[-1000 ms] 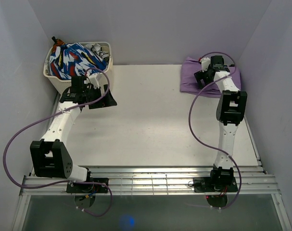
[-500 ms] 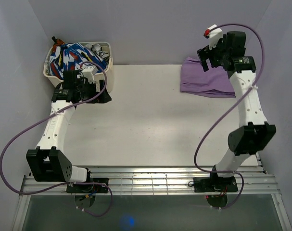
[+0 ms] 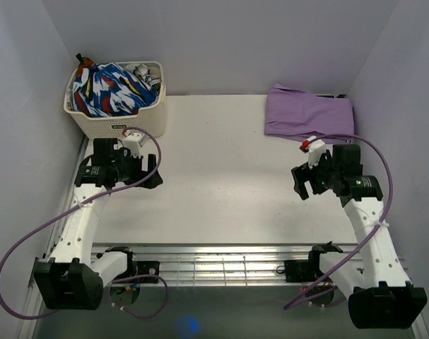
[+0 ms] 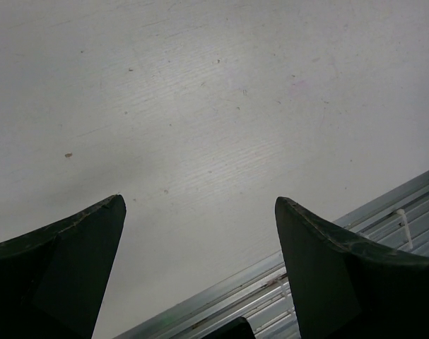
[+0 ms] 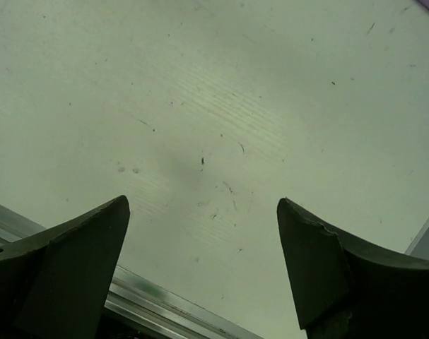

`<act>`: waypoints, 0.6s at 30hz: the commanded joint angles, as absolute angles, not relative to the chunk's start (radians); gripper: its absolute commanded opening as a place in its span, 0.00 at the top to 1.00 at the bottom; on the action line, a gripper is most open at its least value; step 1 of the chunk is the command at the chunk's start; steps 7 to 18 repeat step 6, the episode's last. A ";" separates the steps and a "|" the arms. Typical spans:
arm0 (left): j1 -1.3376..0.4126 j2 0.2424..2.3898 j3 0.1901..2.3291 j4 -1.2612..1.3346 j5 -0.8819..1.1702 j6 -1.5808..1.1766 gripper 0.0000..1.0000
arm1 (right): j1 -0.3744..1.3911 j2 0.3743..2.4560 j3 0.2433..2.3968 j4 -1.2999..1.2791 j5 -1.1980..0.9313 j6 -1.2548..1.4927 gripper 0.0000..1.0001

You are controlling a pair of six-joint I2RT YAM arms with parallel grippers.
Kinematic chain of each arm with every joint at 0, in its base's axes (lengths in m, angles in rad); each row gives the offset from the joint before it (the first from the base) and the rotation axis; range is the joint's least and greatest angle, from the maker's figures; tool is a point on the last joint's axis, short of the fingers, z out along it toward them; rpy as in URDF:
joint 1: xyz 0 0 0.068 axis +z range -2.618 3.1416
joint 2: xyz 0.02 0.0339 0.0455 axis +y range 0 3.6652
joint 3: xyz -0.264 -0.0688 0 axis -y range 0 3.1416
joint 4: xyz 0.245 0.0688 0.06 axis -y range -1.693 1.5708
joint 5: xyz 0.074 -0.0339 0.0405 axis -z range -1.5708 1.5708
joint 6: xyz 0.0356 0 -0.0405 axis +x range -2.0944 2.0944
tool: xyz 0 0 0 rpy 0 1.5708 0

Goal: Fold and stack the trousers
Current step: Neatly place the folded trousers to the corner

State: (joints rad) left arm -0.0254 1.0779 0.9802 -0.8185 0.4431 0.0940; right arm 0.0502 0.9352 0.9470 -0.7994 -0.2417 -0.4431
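Note:
Folded purple trousers (image 3: 309, 114) lie at the table's back right. More clothes, with a blue, white and red patterned garment (image 3: 108, 88) on top, fill a cream basket (image 3: 119, 123) at the back left. My left gripper (image 3: 152, 179) is open and empty over bare table in front of the basket; its wrist view (image 4: 200, 205) shows only the table. My right gripper (image 3: 302, 183) is open and empty over bare table, well in front of the purple trousers; its wrist view (image 5: 203, 205) shows only the table.
A metal rail (image 3: 221, 261) runs along the table's near edge and shows in both wrist views. White walls close in the table at the left, back and right. Purple cables loop off both arms.
My right arm has moved away from the purple trousers, lifted, and pulled back towards the near edge. My left arm has drawn back from the basket towards the near side.

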 commanded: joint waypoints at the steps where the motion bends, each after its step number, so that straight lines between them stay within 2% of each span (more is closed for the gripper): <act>1: -0.021 1.011 0.989 -0.827 0.475 0.132 0.02 | 0.019 0.833 0.911 -0.793 -0.245 -0.436 0.10; 18: -0.023 0.996 1.032 -0.848 0.453 0.141 0.02 | 0.014 0.819 0.937 -0.792 -0.264 -0.423 0.10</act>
